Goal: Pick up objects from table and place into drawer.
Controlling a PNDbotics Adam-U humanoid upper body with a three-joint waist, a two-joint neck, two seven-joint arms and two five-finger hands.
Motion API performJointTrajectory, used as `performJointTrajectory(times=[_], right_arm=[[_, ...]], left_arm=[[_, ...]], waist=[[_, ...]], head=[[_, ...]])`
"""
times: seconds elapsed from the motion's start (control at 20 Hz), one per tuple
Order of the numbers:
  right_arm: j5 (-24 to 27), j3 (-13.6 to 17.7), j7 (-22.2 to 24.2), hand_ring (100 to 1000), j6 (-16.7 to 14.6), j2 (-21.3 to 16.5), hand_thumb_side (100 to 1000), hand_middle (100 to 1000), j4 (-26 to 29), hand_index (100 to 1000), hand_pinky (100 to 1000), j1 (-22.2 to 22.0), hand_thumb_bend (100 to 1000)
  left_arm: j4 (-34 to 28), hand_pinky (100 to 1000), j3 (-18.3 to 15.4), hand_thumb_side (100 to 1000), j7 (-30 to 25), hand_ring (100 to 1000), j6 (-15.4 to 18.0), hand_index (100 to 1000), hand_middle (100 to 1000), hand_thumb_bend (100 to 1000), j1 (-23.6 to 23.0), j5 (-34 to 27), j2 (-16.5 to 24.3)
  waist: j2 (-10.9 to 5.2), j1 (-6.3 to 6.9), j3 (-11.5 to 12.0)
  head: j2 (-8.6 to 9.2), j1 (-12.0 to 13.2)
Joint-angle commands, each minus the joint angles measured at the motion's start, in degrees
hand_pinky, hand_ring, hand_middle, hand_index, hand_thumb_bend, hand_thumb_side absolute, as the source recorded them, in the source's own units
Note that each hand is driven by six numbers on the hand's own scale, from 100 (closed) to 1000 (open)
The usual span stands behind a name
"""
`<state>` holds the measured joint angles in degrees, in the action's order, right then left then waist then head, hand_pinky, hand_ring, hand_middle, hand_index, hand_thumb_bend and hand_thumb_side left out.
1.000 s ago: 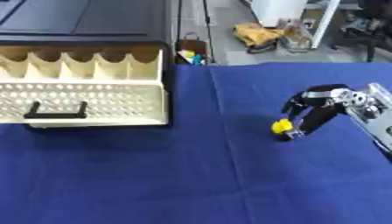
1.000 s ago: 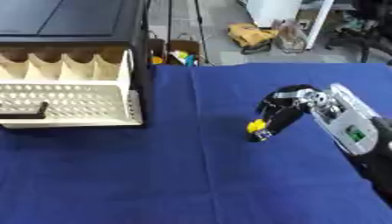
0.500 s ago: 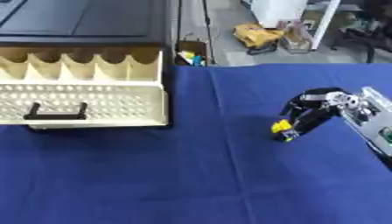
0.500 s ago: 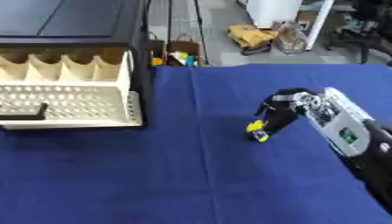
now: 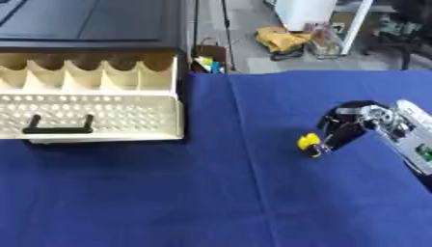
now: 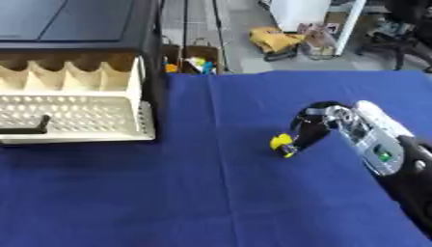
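Right hand (image 5: 350,126), right of centre: fingers curled onto a small yellow object (image 5: 309,142) on the blue cloth (image 5: 211,193); left hand absent. Step in hand: grasping. Next, presumably: lift and carry to the open cream drawer (image 5: 93,103), upper left.

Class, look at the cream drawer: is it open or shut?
Open. The cream drawer is pulled out from the black cabinet, its scalloped dividers and inside visible from above.

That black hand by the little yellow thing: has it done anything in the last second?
Barely. The right hand has lowered its curled fingers slightly beside the small yellow thing, which hasn't visibly moved on the blue cloth. The cream drawer stays open; the left hand is out of sight.
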<state>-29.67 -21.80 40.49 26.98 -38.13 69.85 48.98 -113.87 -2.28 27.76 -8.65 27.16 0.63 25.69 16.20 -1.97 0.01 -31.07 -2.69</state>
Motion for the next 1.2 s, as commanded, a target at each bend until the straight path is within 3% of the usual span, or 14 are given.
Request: performJointTrajectory(times=[0.05,0.55,1.2], right_arm=[[-0.92,0.89,0.07,924,0.15,-1.86,377,615,-0.08,828,845,1.43,595],[-0.02,-0.65,1.61,920,-0.13,-0.35,322,608,-1.13,809,842,1.15,624],[-0.72,-0.92,-0.23,888,-0.16,0.41,358,528,-1.53,733,811,-0.02,541]], left_arm=[[-0.72,489,-0.06,1000,-0.33,709,-0.02,864,663,184,0.41,0.13,0.70],[-0.72,485,0.10,1000,-0.72,708,0.06,865,663,180,0.57,0.12,0.34],[-0.72,480,0.14,1000,-1.20,706,0.15,865,665,172,0.43,0.16,0.10]], waist=[[-1.00,-0.07,-0.01],[-0.85,-0.18,0.65],[-0.86,-0.09,0.65]], head=[[0.87,-0.15],[1.06,-0.73],[1.34,-1.17]])
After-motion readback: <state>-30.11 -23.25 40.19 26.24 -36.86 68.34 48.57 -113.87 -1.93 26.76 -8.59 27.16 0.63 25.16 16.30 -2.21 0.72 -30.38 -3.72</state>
